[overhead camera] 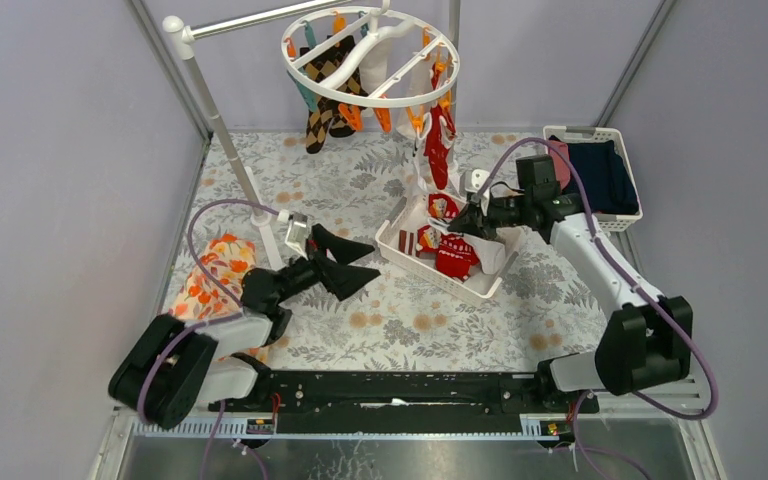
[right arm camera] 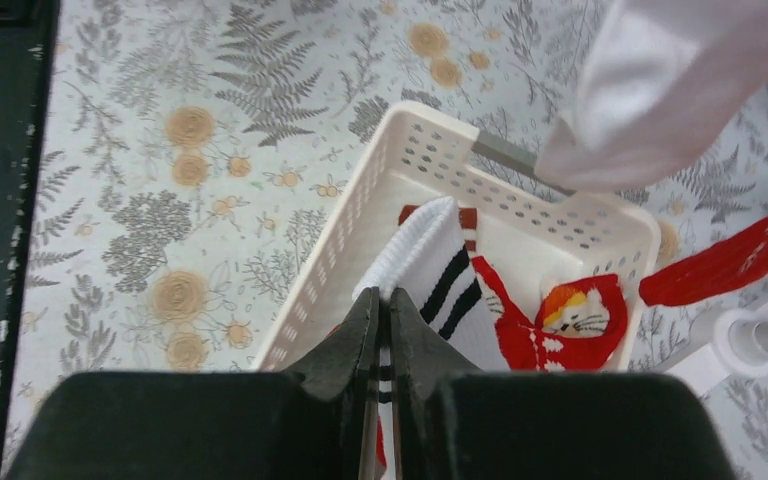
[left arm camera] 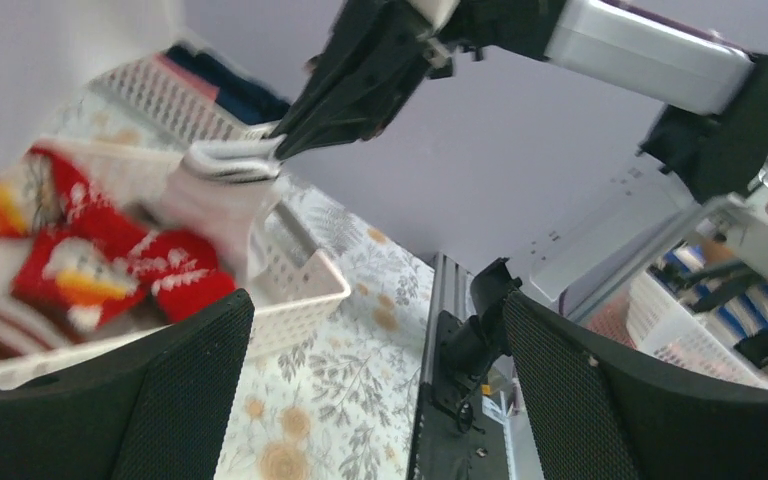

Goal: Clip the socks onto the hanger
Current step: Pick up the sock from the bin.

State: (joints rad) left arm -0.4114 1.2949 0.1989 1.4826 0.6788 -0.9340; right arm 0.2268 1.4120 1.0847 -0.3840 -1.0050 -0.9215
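The round white hanger hangs at the back with argyle socks and a red Christmas sock clipped to it. A white perforated basket on the table holds red-and-white socks. My right gripper is over the basket, shut on the cuff of a white sock with black stripes; its jaws pinch the ribbed edge. The left wrist view shows that gripper lifting the white cuff. My left gripper is open and empty, left of the basket.
An orange floral cloth lies at the left by the grey pole. A white slatted basket with navy and pink clothes stands at the back right. Another red sock with a cat face lies in the perforated basket.
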